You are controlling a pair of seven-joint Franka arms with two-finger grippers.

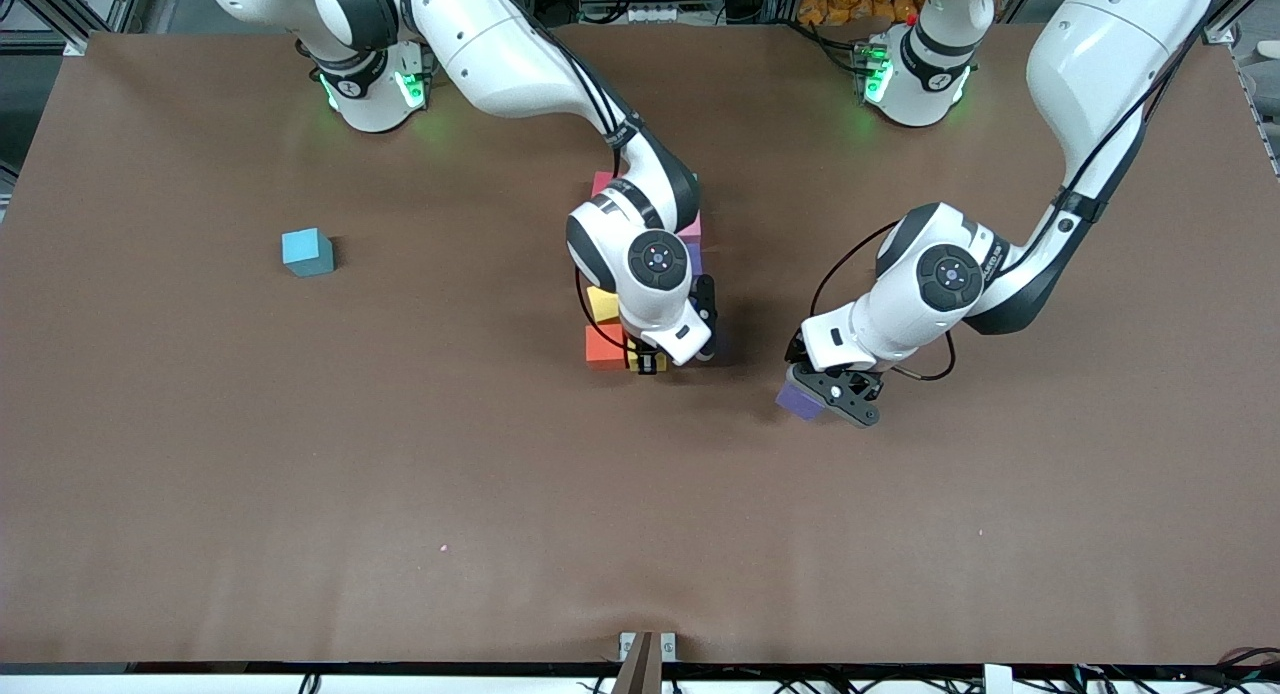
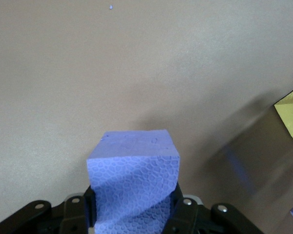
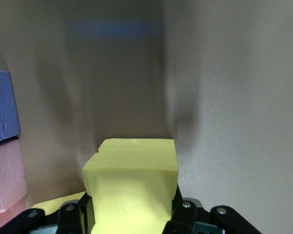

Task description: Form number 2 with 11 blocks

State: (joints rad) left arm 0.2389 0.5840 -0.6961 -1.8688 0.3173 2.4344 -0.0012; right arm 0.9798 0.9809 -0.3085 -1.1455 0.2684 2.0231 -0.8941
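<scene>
I see my right gripper (image 1: 652, 362) clamped on a yellow cube (image 3: 132, 187) at the orange cube (image 1: 603, 342). Left gripper (image 1: 836, 394) holds a purple cube (image 1: 799, 398) toward the left arm's end from it. A blue cube (image 1: 306, 251) lies well apart.

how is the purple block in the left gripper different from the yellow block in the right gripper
Colour: the purple block is violet-blue, the yellow block pale yellow.
Place: the left gripper has the purple one over bare table, apart from the built blocks; the right gripper has the yellow one right at those blocks, beside the orange cube.
Shared: both are textured foam cubes of like size, each clamped between two fingers.
</scene>
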